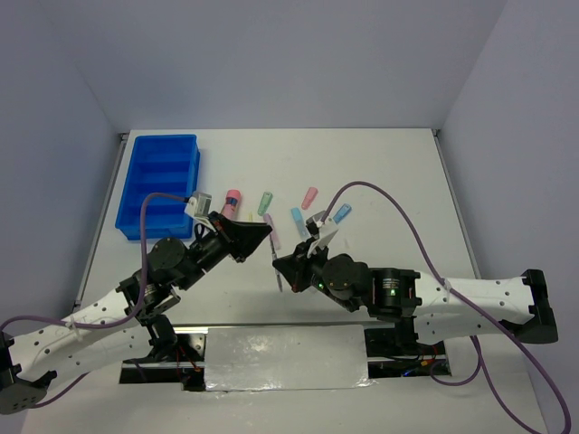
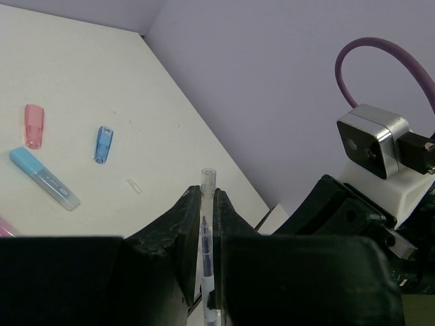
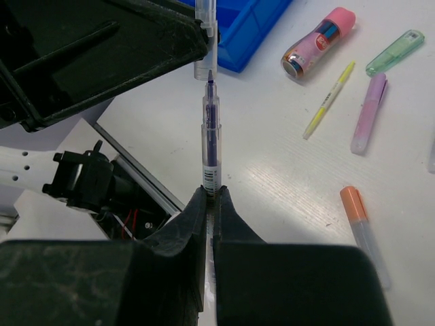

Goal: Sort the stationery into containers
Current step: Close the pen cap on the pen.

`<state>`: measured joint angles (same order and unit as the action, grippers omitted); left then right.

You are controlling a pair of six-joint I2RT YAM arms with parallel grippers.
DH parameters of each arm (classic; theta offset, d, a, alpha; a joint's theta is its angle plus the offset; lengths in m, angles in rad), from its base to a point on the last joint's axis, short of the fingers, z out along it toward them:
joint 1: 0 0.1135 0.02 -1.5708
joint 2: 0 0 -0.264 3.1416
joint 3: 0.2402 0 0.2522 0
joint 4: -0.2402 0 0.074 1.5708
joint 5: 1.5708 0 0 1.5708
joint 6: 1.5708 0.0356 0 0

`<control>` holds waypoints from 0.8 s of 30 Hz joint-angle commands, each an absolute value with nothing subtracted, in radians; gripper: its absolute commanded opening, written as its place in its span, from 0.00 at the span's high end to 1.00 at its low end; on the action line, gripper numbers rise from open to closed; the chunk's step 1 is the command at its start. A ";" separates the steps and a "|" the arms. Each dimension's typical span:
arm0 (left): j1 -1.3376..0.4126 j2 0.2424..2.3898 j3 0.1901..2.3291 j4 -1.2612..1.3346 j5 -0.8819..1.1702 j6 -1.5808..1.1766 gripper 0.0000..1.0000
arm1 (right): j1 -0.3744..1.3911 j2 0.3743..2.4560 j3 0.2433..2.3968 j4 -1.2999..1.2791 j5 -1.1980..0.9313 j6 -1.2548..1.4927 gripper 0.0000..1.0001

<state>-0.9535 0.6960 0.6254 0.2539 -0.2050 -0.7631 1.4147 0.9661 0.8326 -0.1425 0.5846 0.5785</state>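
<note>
a pen [image 3: 210, 142] is pinched by the right pincer [image 3: 211, 195]. the clear cap [image 3: 206, 41] (at its tip) is pinched by the left pincer [image 2: 206, 197].

We logged the left gripper [image 2: 204, 197] and right gripper [image 3: 211, 193] as matt black plastic. The pen [image 3: 211, 146] was clear glossy plastic, and so was the pen cap [image 2: 207, 182]. The tray [image 1: 158, 181] was smooth, glossy blue plastic. The table [image 1: 389, 172] was white, matt and faintly streaked. The tube [image 3: 319, 42] had a shiny brown body. The green marker [image 3: 395, 52] was translucent plastic and the purple marker [image 3: 368, 113] a duller plastic.
</note>
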 commanded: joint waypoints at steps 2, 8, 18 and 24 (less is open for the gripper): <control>-0.956 0.683 0.615 0.311 -0.201 -0.762 1.00 | 1.411 0.974 0.887 -0.126 0.617 0.568 1.00; -0.956 0.690 0.612 0.313 -0.192 -0.764 1.00 | 1.411 0.971 0.894 -0.118 0.626 0.558 1.00; -0.956 0.686 0.606 0.325 -0.166 -0.782 1.00 | 1.393 0.991 0.930 -0.092 0.649 0.525 1.00; -0.954 0.684 0.604 0.314 -0.164 -0.792 1.00 | 1.387 0.977 0.933 -0.026 0.683 0.488 1.00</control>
